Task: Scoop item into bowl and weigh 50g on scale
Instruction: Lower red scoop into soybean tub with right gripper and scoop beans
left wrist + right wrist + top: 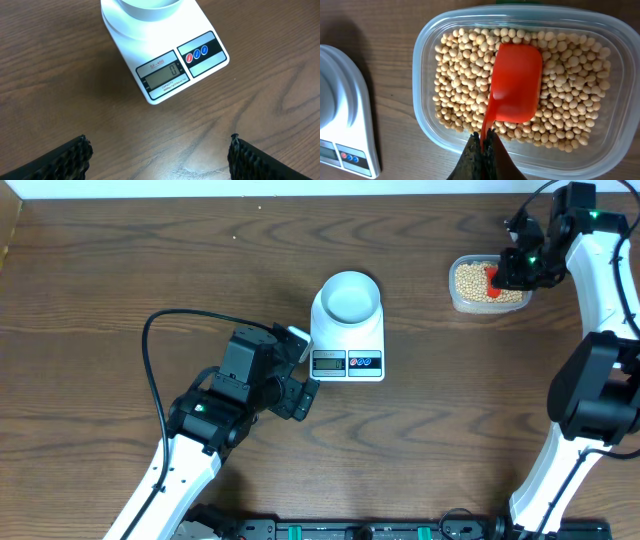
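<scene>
I see the table [100, 280] carrying the scale [348, 342], whose display reads 0. The left end effector [160, 150] hovers just before it with its fingers apart. The clear tub [427, 75] stands well apart. The bowl [348, 298] sits on the scale. The right end effector [482, 145] is clamped on the handle of the red scoop [517, 82], which rests on the beans [460, 75] in the tub.

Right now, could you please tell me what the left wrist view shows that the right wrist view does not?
Only the left wrist: the display reading 0, and the open left gripper. Only the right wrist: the right gripper shut on a red scoop in a clear tub of soybeans. Both: the white scale with its red and blue buttons, on the wooden table.
</scene>
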Robot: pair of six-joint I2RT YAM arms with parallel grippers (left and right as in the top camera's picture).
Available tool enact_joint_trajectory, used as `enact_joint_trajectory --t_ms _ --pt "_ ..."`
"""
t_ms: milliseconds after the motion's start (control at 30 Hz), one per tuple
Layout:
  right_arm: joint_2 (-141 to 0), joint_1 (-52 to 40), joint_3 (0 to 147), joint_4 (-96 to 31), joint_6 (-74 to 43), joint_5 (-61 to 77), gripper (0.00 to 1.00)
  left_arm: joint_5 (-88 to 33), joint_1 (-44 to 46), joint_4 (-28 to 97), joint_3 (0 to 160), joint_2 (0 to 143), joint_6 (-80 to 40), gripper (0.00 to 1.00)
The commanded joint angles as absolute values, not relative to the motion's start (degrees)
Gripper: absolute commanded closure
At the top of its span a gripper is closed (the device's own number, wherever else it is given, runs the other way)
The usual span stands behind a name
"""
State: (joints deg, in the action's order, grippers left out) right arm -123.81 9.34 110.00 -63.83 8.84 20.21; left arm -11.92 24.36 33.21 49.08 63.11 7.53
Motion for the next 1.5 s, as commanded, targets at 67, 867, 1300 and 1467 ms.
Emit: enact_joint_trajectory --t_ms 67,867,1300,1467 --pt "-125.58 11.53 110.52 -64.07 7.31 29.85 0.99 -12.43 23.97 33.52 50.19 63.24 8.10 0.11" --pt "-125.80 17.32 100.47 -56.12 1.32 44.14 0.99 -12.43 23.97 33.54 50.19 63.24 8.10 0.11" --pt "-125.80 23.68 100.49 -56.55 2.96 53.65 0.99 -12.43 23.97 33.54 50.19 63.24 8.10 0.11" --pt "-125.80 25.23 100.49 -57.39 4.64 57.32 0.99 -12.45 23.97 33.54 50.19 63.24 8.10 0.11"
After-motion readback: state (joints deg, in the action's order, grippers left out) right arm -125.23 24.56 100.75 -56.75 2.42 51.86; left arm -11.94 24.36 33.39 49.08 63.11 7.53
